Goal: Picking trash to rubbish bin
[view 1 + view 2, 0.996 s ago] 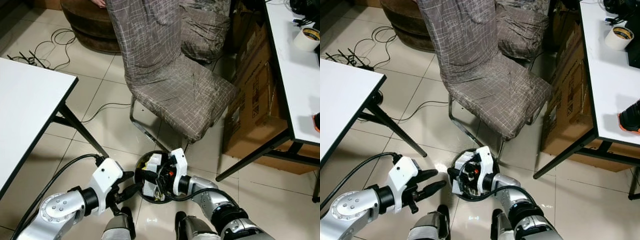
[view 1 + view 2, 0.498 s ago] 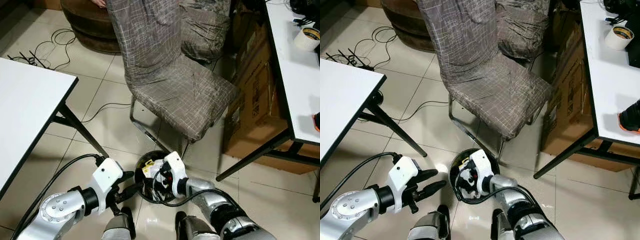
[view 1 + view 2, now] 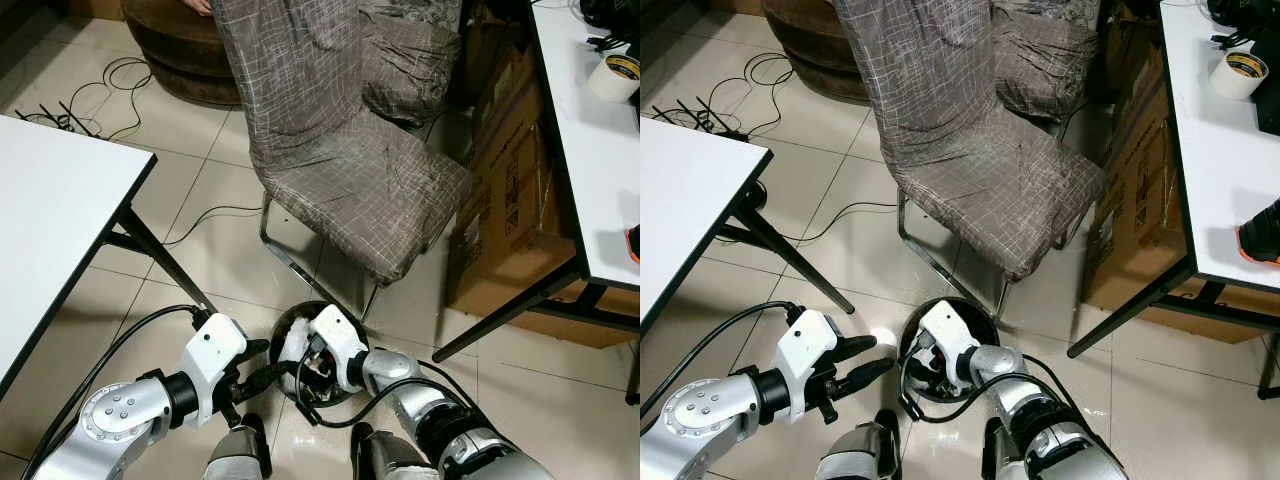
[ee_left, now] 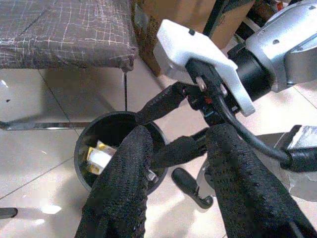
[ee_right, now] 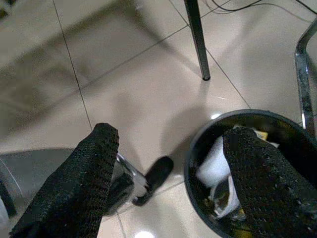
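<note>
Spread wide and empty, the right gripper (image 5: 168, 183) hangs over the rim of the black rubbish bin (image 5: 198, 144), one finger above the trash, the other above bare tile. Left gripper (image 3: 262, 372), fingers parted and also empty, sits just at the bin's 9 o'clock. Inside the bin lie crumpled white paper (image 5: 214, 161) and a yellow-and-white wrapper (image 4: 99, 154). At the bin's 12 o'clock stands a fabric-covered chair (image 3: 350, 170).

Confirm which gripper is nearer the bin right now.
Right. The right gripper hangs open over the black bin, its fingers spanning the rim. The left gripper sits open beside the bin on its left, just outside the rim.
</note>
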You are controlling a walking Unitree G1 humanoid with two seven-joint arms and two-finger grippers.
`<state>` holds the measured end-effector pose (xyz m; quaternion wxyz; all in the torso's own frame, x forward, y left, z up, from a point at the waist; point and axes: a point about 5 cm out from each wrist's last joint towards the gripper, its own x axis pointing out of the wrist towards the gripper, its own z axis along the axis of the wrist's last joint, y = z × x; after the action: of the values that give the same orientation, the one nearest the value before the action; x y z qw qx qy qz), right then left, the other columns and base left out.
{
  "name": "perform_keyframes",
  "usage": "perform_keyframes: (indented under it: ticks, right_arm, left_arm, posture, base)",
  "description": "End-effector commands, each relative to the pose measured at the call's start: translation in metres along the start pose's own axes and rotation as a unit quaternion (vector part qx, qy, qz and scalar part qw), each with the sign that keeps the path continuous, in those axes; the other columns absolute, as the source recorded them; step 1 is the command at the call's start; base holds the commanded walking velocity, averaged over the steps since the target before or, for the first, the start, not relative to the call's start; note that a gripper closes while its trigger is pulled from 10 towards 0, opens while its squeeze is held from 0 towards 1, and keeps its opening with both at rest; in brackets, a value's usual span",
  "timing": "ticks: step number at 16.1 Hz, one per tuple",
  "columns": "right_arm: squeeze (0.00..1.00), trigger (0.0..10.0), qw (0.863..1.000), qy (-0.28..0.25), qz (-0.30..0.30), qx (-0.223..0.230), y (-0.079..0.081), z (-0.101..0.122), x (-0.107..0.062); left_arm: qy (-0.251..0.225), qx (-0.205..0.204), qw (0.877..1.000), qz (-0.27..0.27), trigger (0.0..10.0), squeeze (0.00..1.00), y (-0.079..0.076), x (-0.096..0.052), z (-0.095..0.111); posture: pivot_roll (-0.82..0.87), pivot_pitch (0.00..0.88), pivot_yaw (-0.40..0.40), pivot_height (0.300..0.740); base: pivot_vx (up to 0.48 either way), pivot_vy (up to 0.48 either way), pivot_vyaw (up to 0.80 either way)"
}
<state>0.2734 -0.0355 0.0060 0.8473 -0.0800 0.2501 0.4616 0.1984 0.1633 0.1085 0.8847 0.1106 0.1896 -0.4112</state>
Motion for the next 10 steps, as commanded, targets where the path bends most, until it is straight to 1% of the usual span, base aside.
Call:
perform_keyframes:
  ticks: [1,3,5,6,7,8,9,10]
  right_arm:
    - [0.00,10.0,1.000,0.017,0.002,-0.018,0.003,-0.007,0.000]
    - [0.00,10.0,0.999,0.024,0.002,-0.039,0.002,-0.007,0.000]
    - [0.00,10.0,0.999,0.021,-0.004,-0.041,0.000,-0.005,-0.001]
    - [0.00,10.0,0.999,0.004,-0.024,-0.032,-0.006,-0.001,-0.003]
    - [0.00,10.0,0.998,-0.024,-0.050,-0.014,-0.014,0.005,-0.007]
    - [0.00,10.0,0.993,-0.072,-0.090,0.027,-0.025,0.014,-0.015]
    - [0.00,10.0,0.988,-0.096,-0.110,0.046,-0.031,0.019,-0.020]
    - [0.00,10.0,0.972,-0.156,-0.156,0.082,-0.041,0.030,-0.038]
  left_arm:
    - [0.002,-0.005,1.000,-0.014,10.0,0.00,-0.005,0.001,-0.001]
    - [0.001,-0.005,1.000,-0.015,10.0,0.00,-0.006,0.001,-0.001]
    - [-0.004,-0.004,1.000,-0.005,10.0,0.00,-0.005,0.001,-0.001]
    - [-0.010,-0.004,0.999,0.036,10.0,0.00,0.003,0.004,-0.001]
    - [-0.015,-0.015,0.995,0.095,10.0,0.00,0.014,0.007,0.000]
    - [-0.037,-0.033,0.989,0.141,10.0,0.00,0.022,0.007,0.004]
    - [-0.046,-0.039,0.985,0.162,10.0,0.00,0.026,0.007,0.006]
    - [-0.059,-0.060,0.978,0.193,10.0,0.00,0.028,0.007,0.007]
  posture:
    - [0.06,0.278,-0.023,0.740]
    - [0.05,0.276,-0.023,0.740]
    - [0.05,0.265,-0.026,0.740]
    - [0.05,0.253,-0.029,0.740]
    - [0.05,0.240,-0.031,0.740]
    - [0.04,0.224,-0.034,0.740]
    - [0.03,0.209,-0.033,0.740]
    - [0.02,0.187,-0.031,0.740]
  base:
    - [0.000,0.000,0.00]
    - [0.000,0.000,0.00]
    - [0.000,0.000,0.00]
    - [0.000,0.000,0.00]
    - [0.000,0.000,0.00]
    - [0.000,0.000,0.00]
    - [0.000,0.000,0.00]
    - [0.000,0.000,0.00]
